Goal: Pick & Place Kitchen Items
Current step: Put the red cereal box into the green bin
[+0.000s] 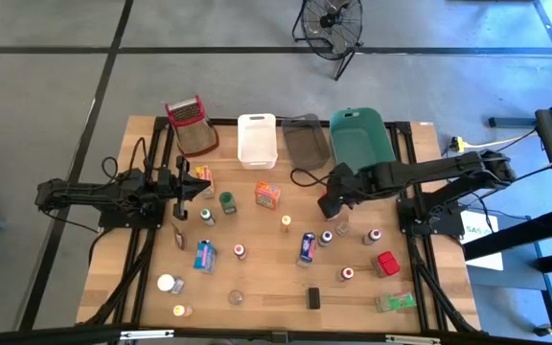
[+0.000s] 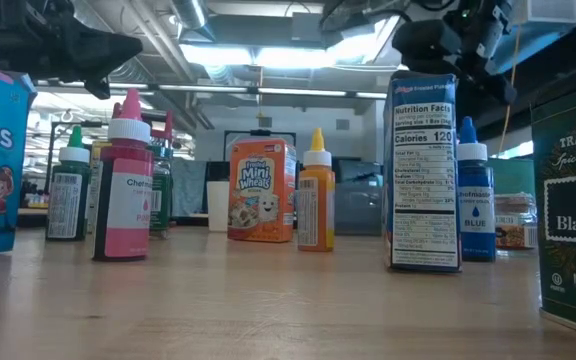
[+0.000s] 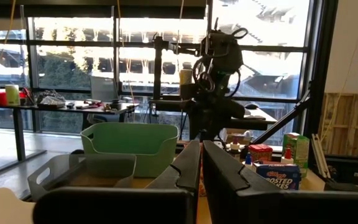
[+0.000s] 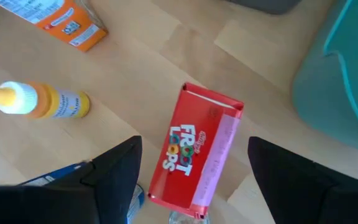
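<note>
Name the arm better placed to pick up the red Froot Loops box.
Right. The right gripper hangs open directly above the red Froot Loops box, jaws either side of it. The left gripper is shut, pointing level across the table toward the bins.

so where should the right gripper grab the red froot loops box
Across the two long sides, at mid-length, coming straight down. The Froot Loops box lies flat on the wooden table, and the open right gripper hangs right over it, fingers either side, the yellow bottle well clear.

Bright ceiling lights [image 2: 268,55] glare in the low view, sunlit windows [image 3: 73,68] wash out, nearest boxes blur.
</note>
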Controlling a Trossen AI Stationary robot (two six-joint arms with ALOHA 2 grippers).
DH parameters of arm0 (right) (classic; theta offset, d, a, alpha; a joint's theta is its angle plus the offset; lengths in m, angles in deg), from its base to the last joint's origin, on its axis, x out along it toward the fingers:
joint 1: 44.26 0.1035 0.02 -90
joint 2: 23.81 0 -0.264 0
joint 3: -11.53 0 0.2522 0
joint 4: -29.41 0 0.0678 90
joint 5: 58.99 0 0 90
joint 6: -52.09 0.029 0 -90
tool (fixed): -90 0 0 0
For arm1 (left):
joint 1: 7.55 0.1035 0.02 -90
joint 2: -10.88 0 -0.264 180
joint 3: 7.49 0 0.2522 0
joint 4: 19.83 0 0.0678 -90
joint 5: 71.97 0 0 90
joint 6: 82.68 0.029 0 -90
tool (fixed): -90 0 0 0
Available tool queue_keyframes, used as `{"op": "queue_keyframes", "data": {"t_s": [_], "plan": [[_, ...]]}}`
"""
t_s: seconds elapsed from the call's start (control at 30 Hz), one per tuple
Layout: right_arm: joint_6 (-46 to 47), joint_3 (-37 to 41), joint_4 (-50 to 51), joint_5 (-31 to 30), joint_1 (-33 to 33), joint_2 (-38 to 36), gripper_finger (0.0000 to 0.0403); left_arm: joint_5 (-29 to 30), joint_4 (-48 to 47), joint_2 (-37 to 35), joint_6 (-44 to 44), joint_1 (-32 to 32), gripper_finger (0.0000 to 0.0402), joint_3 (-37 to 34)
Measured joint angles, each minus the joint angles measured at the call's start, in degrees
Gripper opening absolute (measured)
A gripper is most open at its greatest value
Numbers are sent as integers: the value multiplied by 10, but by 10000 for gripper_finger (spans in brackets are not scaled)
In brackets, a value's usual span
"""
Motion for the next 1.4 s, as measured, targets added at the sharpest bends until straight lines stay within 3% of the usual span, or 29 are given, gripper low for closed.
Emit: {"op": "queue_keyframes", "data": {"t_s": [0.43,0.7,1.17,1.4], "plan": [[0,0,-12,9,-7,68,296,0,0,0,0,0,13,0],[19,0,-11,11,-7,74,285,2,0,0,0,0,13,0],[23,0,-8,10,-7,74,122,2,0,0,0,0,13,0],[13,-33,8,14,-7,74,91,2,0,0,0,0,11,0]]}}
